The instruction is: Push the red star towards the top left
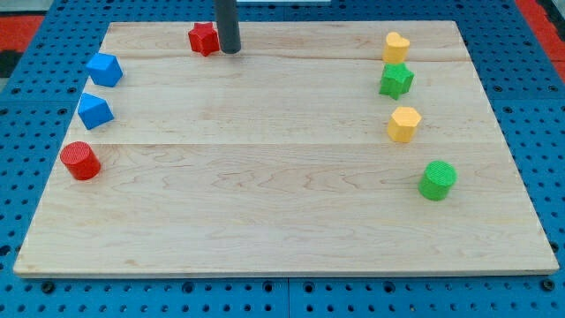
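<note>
The red star point(203, 38) lies near the view's top edge of the wooden board point(282, 203), left of centre. My tip point(230, 50) stands just to the right of the red star, touching or nearly touching its right side. The dark rod rises from there out of the view's top.
Two blue blocks point(104, 69) point(94, 110) and a red cylinder point(81, 161) sit along the board's left side. On the right are a yellow heart point(396, 46), a green star point(396, 80), a yellow hexagon point(404, 124) and a green cylinder point(437, 180).
</note>
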Available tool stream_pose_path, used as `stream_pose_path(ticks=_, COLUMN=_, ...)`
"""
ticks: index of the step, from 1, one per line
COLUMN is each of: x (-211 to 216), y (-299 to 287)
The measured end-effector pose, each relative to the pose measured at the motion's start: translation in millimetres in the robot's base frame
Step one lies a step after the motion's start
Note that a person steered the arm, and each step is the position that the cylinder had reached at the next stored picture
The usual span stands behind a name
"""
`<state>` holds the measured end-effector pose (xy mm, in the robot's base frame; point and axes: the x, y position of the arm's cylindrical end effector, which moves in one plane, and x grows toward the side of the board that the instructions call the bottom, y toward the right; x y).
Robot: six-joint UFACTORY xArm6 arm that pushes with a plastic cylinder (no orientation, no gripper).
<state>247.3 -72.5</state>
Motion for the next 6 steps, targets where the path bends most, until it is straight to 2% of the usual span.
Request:
stream_pose_path(ticks=2, x=-25.4, y=-0.2)
stream_pose_path(ticks=6, x=-28.3, y=-77.6)
